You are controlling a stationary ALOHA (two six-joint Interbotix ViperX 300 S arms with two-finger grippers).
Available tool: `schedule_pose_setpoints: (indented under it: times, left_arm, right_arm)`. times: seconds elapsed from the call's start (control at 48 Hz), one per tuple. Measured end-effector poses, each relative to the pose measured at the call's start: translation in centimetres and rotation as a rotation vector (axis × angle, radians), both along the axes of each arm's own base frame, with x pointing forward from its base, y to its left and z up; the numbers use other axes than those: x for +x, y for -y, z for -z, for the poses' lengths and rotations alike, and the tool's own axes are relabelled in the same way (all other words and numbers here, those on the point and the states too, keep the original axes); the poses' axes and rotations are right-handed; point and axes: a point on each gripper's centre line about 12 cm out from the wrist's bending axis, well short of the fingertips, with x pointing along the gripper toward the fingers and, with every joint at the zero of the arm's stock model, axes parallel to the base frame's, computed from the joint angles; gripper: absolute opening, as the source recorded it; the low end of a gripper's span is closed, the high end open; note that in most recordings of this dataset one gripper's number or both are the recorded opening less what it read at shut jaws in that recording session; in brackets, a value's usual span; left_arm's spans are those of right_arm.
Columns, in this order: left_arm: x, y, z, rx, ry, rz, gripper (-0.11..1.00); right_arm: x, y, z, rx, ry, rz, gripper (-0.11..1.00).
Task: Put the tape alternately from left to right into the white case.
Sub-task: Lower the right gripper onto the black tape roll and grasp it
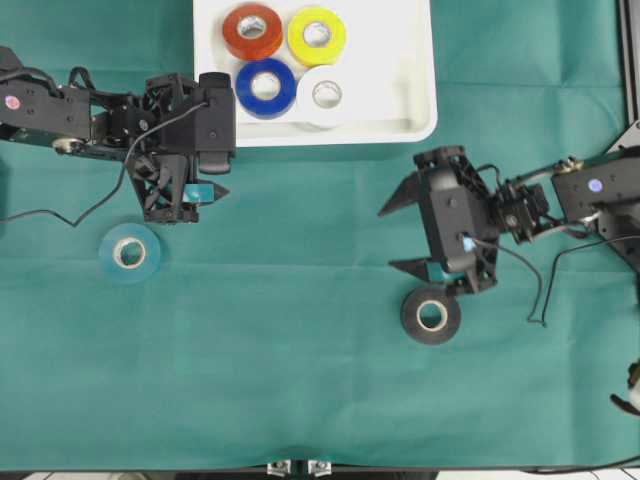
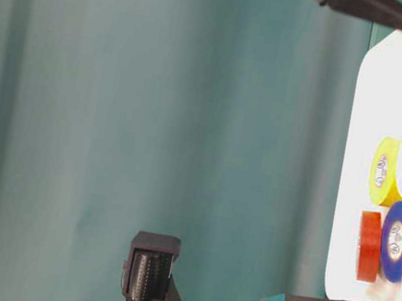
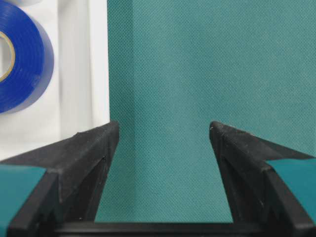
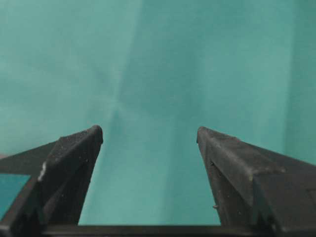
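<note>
The white case [image 1: 400,90] lies at the back centre. It holds the red-orange [image 1: 252,31], yellow [image 1: 317,35], blue [image 1: 266,87] and white [image 1: 327,95] tape rolls. The teal roll [image 1: 130,253] lies flat on the cloth at the left. The black roll [image 1: 431,315] lies flat at the right. My left gripper [image 1: 222,140] hovers open and empty at the case's near left corner, above and right of the teal roll. In the left wrist view the left gripper [image 3: 164,128] has the blue roll [image 3: 24,64] to its left. My right gripper [image 1: 386,240] is open and empty, just above the black roll.
Green cloth [image 1: 300,380] covers the whole table. The case's right end [image 1: 390,50] is bare. Cables trail from both arms, one looping near the right arm [image 1: 540,290]. In the table-level view the case [image 2: 391,90] runs along the right edge.
</note>
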Motion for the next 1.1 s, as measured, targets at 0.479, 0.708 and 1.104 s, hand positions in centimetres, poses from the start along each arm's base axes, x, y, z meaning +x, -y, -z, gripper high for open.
schedule_pose_setpoints:
  times: [0.479, 0.708, 1.104]
  left_arm:
    - [0.0, 0.0, 0.0, 0.001, 0.000, 0.001, 0.94]
    - [0.1, 0.0, -0.1, 0.001, 0.008, 0.000, 0.94]
    - [0.2, 0.0, -0.1, 0.001, 0.020, -0.001, 0.94]
  right_arm:
    - [-2.3, -3.8, 1.3, 0.133, -0.077, 0.003, 0.85]
    - [-3.0, -4.4, 1.9, 0.132, -0.099, -0.013, 0.85]
    - [-3.2, -4.4, 4.3, 0.107, -0.176, -0.009, 0.85]
